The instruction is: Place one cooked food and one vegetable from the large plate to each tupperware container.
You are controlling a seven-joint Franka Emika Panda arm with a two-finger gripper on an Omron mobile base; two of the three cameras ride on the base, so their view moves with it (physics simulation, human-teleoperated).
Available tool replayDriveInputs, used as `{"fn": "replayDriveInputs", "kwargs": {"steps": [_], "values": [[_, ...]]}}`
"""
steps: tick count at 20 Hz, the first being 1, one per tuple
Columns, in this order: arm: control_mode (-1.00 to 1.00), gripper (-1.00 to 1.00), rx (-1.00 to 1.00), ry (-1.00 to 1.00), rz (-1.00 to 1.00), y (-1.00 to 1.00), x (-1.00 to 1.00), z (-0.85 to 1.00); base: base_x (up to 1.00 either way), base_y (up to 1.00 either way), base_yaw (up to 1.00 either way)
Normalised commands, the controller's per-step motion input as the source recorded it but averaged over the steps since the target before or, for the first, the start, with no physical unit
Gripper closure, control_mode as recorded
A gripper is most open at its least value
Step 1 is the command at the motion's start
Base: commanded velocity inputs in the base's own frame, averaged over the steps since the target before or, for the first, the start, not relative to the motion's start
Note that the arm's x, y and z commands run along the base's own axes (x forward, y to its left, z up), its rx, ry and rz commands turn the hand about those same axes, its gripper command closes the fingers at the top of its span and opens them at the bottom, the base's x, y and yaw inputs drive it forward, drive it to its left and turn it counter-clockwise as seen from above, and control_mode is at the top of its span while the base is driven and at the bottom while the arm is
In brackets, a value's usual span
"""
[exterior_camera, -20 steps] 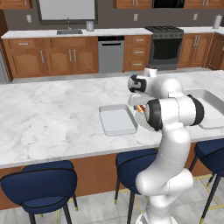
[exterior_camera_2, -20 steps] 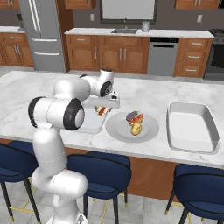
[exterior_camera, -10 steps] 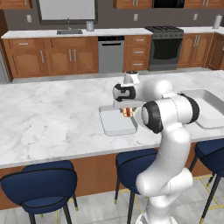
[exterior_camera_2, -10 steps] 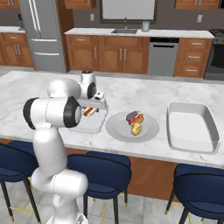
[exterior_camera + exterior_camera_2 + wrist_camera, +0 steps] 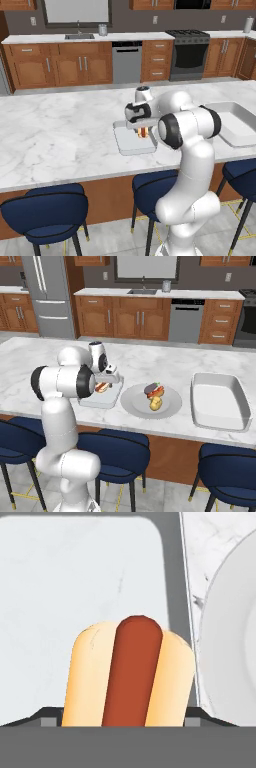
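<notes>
Right base view: two trays, small (image 5: 102,398) centre-left, large (image 5: 219,401) right; one plate (image 5: 172,405) between, holding a vegetable (image 5: 155,403) and other food. Gripper (image 5: 103,387) clamps one hot dog (image 5: 131,673), now over small tray, further left than earlier.

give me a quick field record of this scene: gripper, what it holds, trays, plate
gripper: shut on red sausage in a tan bun, held over the smaller tray
smaller pale rectangular tray: under the hot dog
larger pale rectangular tray: beside the plate, nothing in it
round pale plate: between the trays, holds a yellowish-tan rounded vegetable and other food
</notes>
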Motion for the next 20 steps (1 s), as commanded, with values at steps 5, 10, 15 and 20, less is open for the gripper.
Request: {"fn": "replayDriveInputs", "kwargs": {"steps": [5, 10, 15, 20], "values": [[-1.00, 1.00, -0.01, 0.06, 0.10, -0.01, 0.07, -0.15, 0.00, 0.00, 0.00], [-1.00, 1.00, -0.01, 0.03, 0.10, -0.11, 0.01, -0.21, 0.00, 0.00, 0.00], [-1.00, 1.00, -0.03, 0.00, 0.04, -0.08, 0.00, -0.10, 0.00, 0.00, 0.00], [-1.00, -1.00, 0.00, 0.00, 0.00, 0.00, 0.00, 0.00, 0.00, 0.00, 0.00]]}}
